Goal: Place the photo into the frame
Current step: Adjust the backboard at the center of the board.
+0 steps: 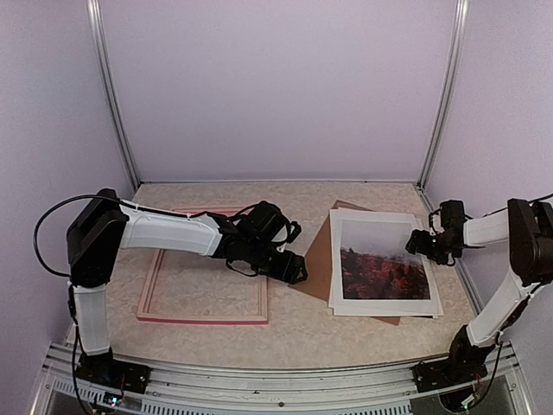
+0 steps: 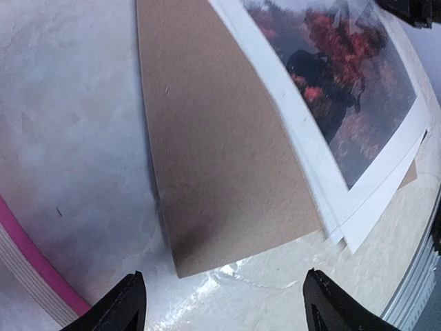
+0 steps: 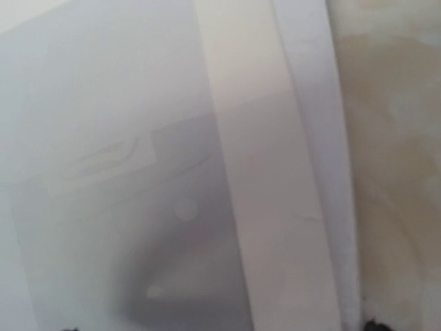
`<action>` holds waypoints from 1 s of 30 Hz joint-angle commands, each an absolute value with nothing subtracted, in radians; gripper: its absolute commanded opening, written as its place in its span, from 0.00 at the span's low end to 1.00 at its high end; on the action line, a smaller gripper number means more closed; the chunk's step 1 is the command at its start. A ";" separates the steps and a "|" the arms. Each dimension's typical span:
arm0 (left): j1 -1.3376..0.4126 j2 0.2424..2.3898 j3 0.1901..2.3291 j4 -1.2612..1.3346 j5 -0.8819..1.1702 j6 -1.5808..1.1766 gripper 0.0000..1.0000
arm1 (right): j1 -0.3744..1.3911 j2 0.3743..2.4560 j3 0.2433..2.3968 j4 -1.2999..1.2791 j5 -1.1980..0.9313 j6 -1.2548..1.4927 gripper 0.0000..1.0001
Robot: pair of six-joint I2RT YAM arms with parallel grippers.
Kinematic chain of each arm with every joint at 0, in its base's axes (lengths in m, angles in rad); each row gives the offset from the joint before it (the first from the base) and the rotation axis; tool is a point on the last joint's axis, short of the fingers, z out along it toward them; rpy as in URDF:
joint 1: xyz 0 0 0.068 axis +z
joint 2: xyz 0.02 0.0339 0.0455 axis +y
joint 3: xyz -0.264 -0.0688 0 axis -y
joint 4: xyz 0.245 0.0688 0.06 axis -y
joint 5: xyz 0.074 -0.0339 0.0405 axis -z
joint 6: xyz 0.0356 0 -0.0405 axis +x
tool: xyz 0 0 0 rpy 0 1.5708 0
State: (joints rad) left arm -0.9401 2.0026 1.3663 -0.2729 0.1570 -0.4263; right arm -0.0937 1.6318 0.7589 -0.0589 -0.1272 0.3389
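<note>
The photo (image 1: 380,259), dark red foliage under a pale sky, lies face up on a stack of white sheets at the right. The frame (image 1: 207,318) lies flat at the left, pale wood up, with a pink-red edge. My left gripper (image 1: 298,268) hovers between them, open and empty. In the left wrist view its fingertips (image 2: 131,303) stand wide apart over bare table, just short of the brown backing board's (image 2: 213,138) corner, with the photo (image 2: 337,83) beyond. My right gripper (image 1: 421,245) is low over the photo's right edge. The right wrist view is a blurred close-up of the photo (image 3: 103,172).
The brown backing board (image 1: 318,259) lies under the white sheets (image 1: 432,304) and sticks out to their left. The frame's pink corner (image 2: 34,269) shows at the left wrist view's lower left. Pale walls close in the table on three sides.
</note>
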 commanded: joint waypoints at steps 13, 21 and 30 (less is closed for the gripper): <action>-0.982 2.213 1.592 -0.208 -0.061 -0.583 0.80 | 0.162 1.559 0.721 -0.067 -0.125 0.325 0.89; -0.978 2.147 1.515 -0.173 -0.136 -0.574 0.83 | 0.166 1.491 0.721 -0.140 -0.043 0.339 0.92; -0.923 2.153 1.506 -0.172 -0.068 -0.538 0.78 | 0.180 1.408 0.648 -0.145 -0.152 0.412 0.88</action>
